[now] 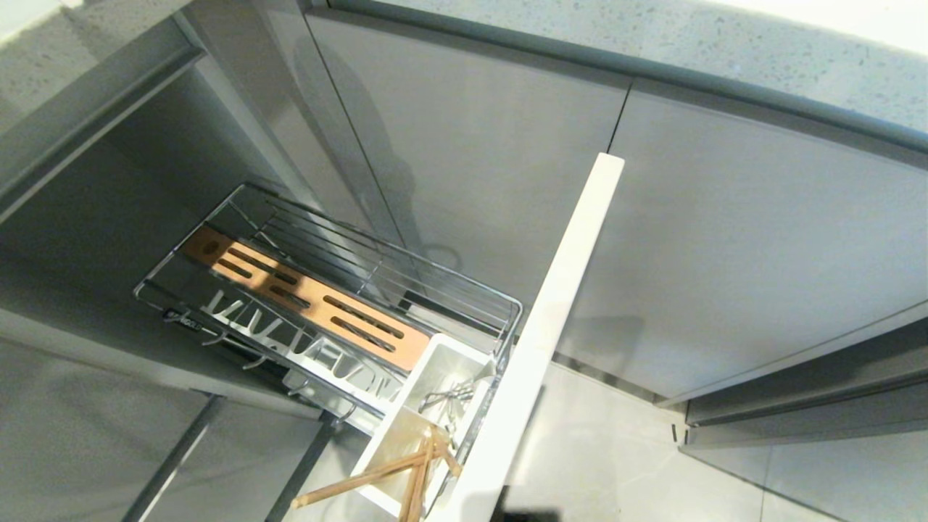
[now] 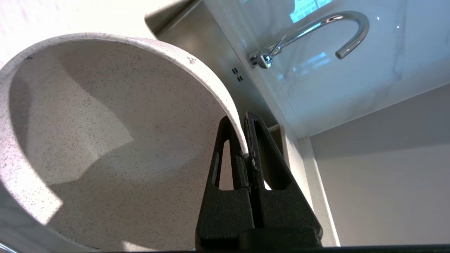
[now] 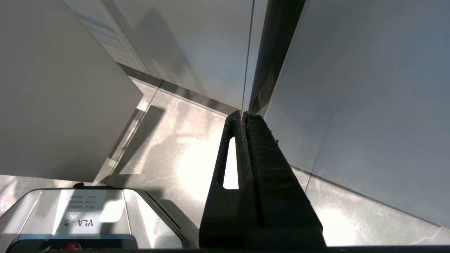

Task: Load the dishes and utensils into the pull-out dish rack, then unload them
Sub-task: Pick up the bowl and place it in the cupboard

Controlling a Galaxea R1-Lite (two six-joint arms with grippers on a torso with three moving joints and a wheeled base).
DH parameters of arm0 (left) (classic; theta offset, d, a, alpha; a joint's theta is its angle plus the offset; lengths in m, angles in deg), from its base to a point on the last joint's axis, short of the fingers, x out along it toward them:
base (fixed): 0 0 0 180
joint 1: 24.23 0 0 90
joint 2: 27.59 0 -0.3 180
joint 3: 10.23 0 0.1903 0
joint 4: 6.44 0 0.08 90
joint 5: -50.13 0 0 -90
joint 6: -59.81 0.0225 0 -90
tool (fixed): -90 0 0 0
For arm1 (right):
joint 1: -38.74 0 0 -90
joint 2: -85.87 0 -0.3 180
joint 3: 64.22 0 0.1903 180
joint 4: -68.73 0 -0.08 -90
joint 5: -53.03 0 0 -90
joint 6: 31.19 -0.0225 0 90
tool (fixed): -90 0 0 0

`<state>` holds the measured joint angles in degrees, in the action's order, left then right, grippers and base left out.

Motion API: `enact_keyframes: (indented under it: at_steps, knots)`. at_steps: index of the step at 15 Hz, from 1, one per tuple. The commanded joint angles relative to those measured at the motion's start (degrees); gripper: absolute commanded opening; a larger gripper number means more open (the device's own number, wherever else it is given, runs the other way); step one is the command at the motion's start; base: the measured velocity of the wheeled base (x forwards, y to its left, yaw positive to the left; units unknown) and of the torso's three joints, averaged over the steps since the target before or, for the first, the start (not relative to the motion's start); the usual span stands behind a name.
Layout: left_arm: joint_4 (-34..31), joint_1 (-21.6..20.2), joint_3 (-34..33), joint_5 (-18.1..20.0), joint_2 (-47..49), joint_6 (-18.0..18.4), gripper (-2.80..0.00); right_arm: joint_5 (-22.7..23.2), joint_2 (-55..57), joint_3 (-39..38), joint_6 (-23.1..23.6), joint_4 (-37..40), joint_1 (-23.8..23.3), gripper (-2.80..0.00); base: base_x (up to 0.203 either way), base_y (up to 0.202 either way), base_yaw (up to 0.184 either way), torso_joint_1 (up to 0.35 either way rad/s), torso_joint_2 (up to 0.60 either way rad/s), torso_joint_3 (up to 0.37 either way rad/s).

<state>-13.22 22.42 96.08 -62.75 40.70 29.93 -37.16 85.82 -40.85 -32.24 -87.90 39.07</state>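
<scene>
Bowl [image 2: 105, 140] is hanging by its rim in the left gripper [image 2: 246, 154], pinched narrow, near the faucet [image 2: 316, 31]. Rack [image 1: 326, 290] is standing pulled out, chopsticks [image 1: 391, 471] leaning in its front-corner tub [image 1: 428, 406]. Right gripper [image 3: 244, 140] is sitting closed above the floor [image 3: 168, 154].

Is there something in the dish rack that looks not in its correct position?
Yes. The chopsticks in the white utensil tub lie crossed and tilted, with one end sticking out past the tub's edge instead of standing inside. The rest of the pull-out dish rack looks orderly.
</scene>
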Motion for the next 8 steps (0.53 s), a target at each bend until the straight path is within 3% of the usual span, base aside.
enact_keyframes:
  at_steps: [1, 4, 8]
  knots:
    - [1.4, 1.9, -2.8, -1.1, 0.7, -0.3, -2.8, 0.0, 0.0, -0.1, 0.0, 0.0, 0.0, -2.8, 0.0, 0.0, 0.0, 0.0, 0.0, 0.0]
    - [10.2, 6.5, -11.8, -6.5, 2.2, -0.5, -2.8, 0.0, 0.0, -0.1, 0.0, 0.0, 0.0, -2.8, 0.0, 0.0, 0.0, 0.0, 0.0, 0.0]
    - [24.2, 14.5, -19.6, -20.4, 8.9, -2.2, -2.8, 0.0, 0.0, -0.1, 0.0, 0.0, 0.0, -2.8, 0.0, 0.0, 0.0, 0.0, 0.0, 0.0]
